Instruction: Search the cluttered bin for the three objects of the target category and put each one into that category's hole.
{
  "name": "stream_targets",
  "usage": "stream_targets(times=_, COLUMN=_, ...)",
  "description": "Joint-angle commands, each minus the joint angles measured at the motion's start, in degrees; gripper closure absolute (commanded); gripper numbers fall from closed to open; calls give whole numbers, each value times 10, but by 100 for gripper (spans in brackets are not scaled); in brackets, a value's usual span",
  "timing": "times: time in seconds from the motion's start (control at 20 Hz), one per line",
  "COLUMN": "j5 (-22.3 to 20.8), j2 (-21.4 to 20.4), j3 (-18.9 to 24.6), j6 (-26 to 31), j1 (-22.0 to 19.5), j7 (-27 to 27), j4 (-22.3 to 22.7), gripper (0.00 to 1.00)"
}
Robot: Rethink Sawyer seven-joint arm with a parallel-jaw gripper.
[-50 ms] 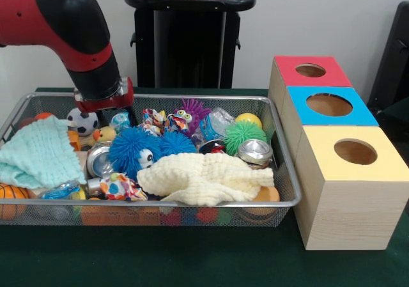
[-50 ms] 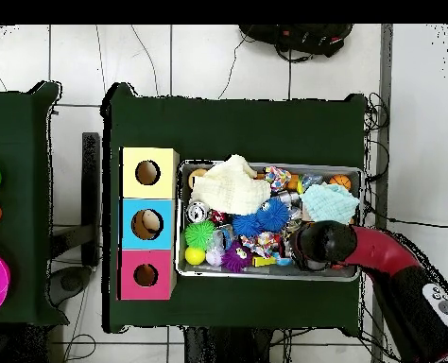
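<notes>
Above the far left corner of the silver wire-mesh bin (image 1: pixel 284 172), the red and black arm's jaws (image 1: pixel 105 108) dipped among crowded toys, wide open, and might catch the mint-green cloth (image 1: pixel 38 153) instead of a target.

Bright, even indoor light fills both views, and shadows are soft. The dark green surface (image 1: pixel 192 261) shows only a faint shadow beneath the wire bin (image 1: pixel 281 140). Small glints sit on the silver cans (image 1: pixel 255 151). The overhead view looks flatter and softer in detail.
</notes>
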Motion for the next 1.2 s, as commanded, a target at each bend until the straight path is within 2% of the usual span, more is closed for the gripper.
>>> stream_targets(times=0.05, j5=-8, j2=13, j3=31, j6=71, j1=12, j7=-92, j4=-74, gripper=0)
stream_targets(times=0.4, j5=-15, j2=15, j3=35, j6=97, j1=13, j7=-115, j4=-104, gripper=0)
stream_targets(times=0.6, j5=-51, j2=-2, j3=49, j6=19, j1=7, j7=-133, j4=-88, gripper=0)
stream_targets(times=0.7, j5=-68, j2=-19, j3=54, j6=-2, j1=12, j7=-142, j4=-94, gripper=0)
stream_targets(times=0.85, j5=-76, j2=-32, j3=53, j6=-2, j1=18, j7=-131, j4=-95, gripper=0)
stream_targets(times=1.2, j5=-81, j2=-32, j3=57, j6=-6, j1=22, j7=-98, j4=-93, gripper=0)
